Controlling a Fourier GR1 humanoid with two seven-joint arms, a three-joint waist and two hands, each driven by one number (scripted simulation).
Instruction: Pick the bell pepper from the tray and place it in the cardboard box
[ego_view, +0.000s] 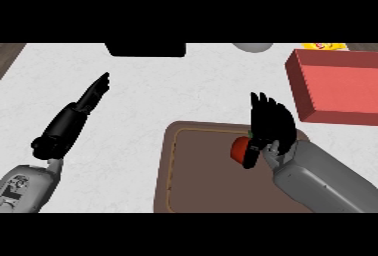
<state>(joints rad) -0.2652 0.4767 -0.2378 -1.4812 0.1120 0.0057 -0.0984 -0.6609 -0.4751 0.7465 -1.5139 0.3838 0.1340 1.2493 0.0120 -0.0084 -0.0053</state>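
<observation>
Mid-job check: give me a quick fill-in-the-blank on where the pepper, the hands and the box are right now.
1. The red bell pepper lies on the brown ____, not in the box.
2. The ____ hand is at the pepper, thumb against it.
3. The left hand is over the white counter with its fingers ____.
4. The red box stands toward the view's upper ____ corner.

Missing words: tray; right; straight; right

Left hand (88, 100) flat, fingers straight; right hand (267, 125) upright (thumb curled inward).
</observation>
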